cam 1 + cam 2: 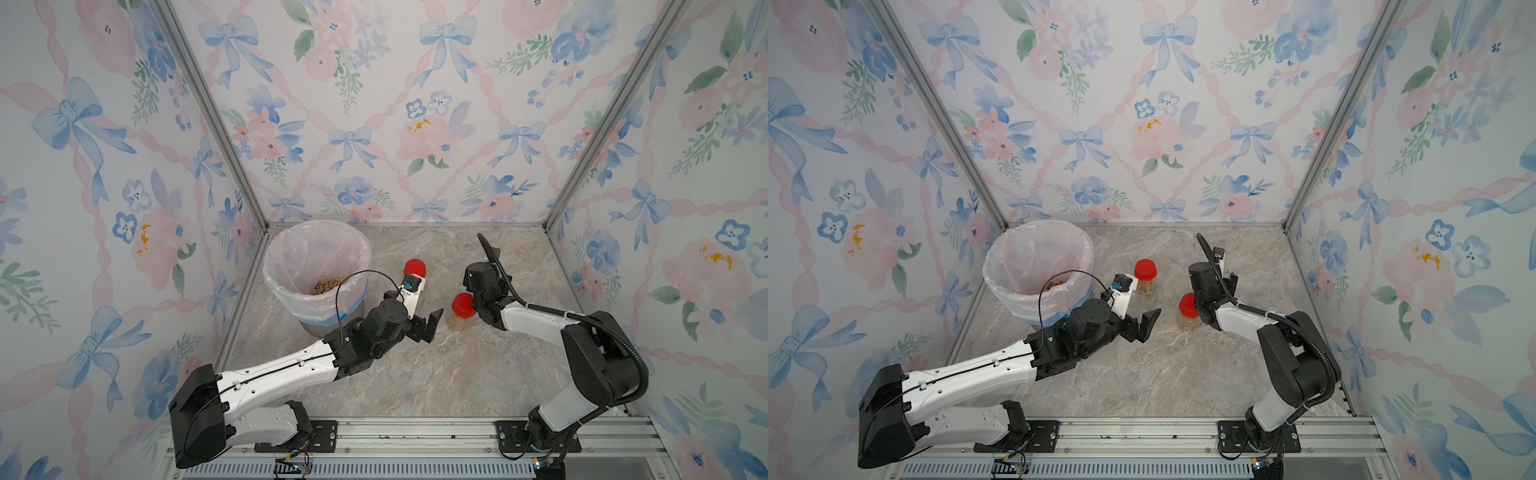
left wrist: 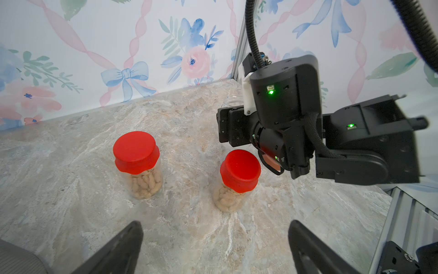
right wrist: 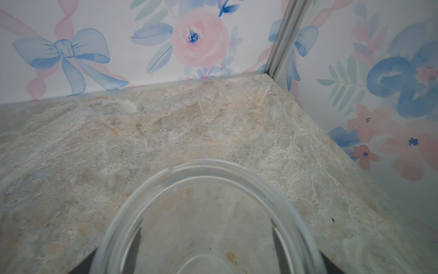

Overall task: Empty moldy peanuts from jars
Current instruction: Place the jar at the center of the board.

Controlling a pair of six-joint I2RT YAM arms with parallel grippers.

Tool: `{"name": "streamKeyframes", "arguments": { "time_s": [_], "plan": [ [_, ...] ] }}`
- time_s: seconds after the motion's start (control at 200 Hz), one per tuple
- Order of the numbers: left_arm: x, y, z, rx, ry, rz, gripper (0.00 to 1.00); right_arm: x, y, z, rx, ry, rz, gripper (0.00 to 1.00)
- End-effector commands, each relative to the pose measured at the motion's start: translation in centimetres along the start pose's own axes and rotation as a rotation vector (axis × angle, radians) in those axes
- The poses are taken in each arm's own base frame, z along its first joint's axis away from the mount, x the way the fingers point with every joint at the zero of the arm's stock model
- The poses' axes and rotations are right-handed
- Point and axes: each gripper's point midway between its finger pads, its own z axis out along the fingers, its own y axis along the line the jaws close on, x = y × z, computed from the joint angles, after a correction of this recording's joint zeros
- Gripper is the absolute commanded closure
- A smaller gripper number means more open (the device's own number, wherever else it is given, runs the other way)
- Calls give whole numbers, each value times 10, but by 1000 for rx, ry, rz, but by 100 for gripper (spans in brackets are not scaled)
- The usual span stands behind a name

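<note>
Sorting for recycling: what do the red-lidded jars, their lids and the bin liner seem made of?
Jar bodies: clear glossy plastic or glass, unclear which; peanuts show through.
Red lids: matte, soft-looking plastic or silicone, wavy skirt.
Bin liner: thin translucent pinkish plastic film, crinkled.

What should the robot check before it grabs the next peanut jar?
1. Left gripper open and empty: ok.
2. Front red-lidded jar and back red-lidded jar upright, peanuts inside: ok.
3. Their lids off: not ok, both are on.
4. Lined bin open, peanut heap at its bottom: ok.
5. Wide lidless jar in the right gripper empty: ok.
6. Room around the front jar: not ok, the right arm hangs right beside its lid; touching, cannot tell.
</note>
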Motion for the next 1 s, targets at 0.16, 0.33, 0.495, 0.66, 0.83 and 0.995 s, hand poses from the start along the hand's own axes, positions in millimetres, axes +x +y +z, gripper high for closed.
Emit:
{"name": "streamKeyframes", "arguments": {
  "time_s": [0.16,0.33,0.495,0.66,0.83,0.995],
  "plan": [
    [9,-16,-6,50,-15,-21,2,18,-19,8,129,-23,191,57],
    [9,-19,-15,51,-31,-17,2,30,-24,13,116,6,225,56],
    [9,-16,-17,41,-40,-24,2,33,-31,18,114,34,211,55],
    [8,-20,-16,50,-36,-24,2,38,-41,21,126,72,219,55],
    [11,-23,-13,58,-27,-14,2,46,-47,21,163,117,227,54],
    [12,-23,-15,57,-29,-12,2,53,-49,12,185,134,233,53]
  ]
}}
